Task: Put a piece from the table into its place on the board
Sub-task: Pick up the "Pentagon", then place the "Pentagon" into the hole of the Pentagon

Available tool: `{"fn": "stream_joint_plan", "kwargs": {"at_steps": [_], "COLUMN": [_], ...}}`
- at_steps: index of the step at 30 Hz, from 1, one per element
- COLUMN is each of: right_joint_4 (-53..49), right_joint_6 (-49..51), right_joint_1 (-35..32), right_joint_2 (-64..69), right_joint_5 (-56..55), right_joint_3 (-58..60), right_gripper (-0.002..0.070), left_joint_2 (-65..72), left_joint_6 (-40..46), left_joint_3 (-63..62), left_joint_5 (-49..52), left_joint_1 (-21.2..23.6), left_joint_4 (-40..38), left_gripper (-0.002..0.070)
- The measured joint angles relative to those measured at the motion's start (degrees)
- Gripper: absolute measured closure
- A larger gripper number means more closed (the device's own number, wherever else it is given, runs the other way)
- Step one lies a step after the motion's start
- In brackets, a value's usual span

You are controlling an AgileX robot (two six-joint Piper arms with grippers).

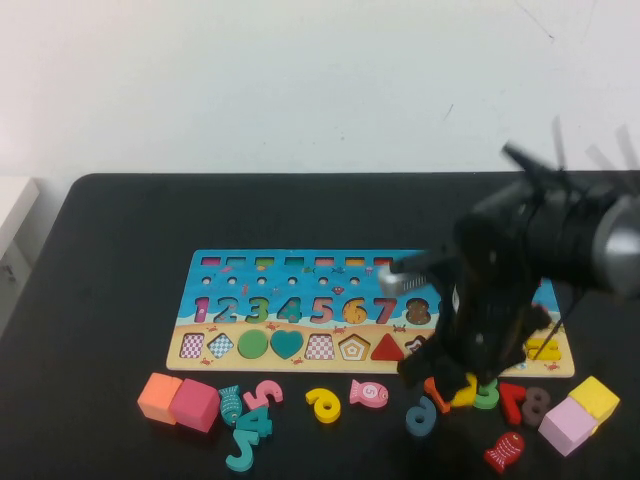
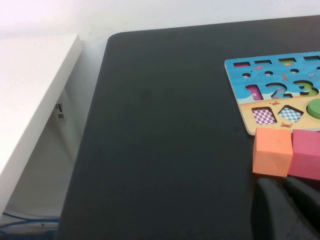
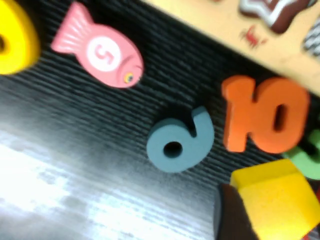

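The number-and-shape board (image 1: 300, 300) lies mid-table; it also shows in the left wrist view (image 2: 250, 107) and the right wrist view (image 3: 215, 30). My right gripper (image 1: 455, 385) hangs just in front of the board's right part, among loose pieces. In the right wrist view it (image 3: 272, 212) is shut on a yellow block (image 3: 270, 195), with one dark finger (image 3: 232, 215) against the block's side. An orange 10 (image 3: 265, 120) and a blue 6 (image 3: 180, 145) lie beside it. My left gripper (image 2: 287, 210) is shut and empty, raised well clear of an orange cube (image 2: 272, 152).
Along the front of the board lie a pink cube (image 1: 196, 405), teal and pink numbers (image 1: 250, 420), a yellow number (image 1: 323, 404), a pink fish (image 1: 369, 393), a red 7 (image 1: 512, 400), a red fish (image 1: 504, 452), and lilac (image 1: 567, 425) and yellow (image 1: 595, 397) cubes.
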Motion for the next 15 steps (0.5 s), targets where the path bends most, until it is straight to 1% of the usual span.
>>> {"fn": "stream_joint_plan", "kwargs": {"at_steps": [7,15], "right_joint_4": [0.43,2.9], "right_joint_6": [-3.05,-6.43], "right_joint_1": [0.0,0.0], "right_joint_2": [-2.18,4.33], "right_joint_5": [5.41,7.55], "right_joint_3": [-6.43,-15.58], "right_gripper": [0.0314,0.0314], "left_joint_2": [0.0,0.0], "left_joint_6": [0.0,0.0], "left_joint_3": [0.0,0.0], "left_joint_5": [0.0,0.0], "left_joint_1": [0.0,0.0], "left_joint_4": [0.0,0.0], "left_gripper": [0.0676,0.0676]}}
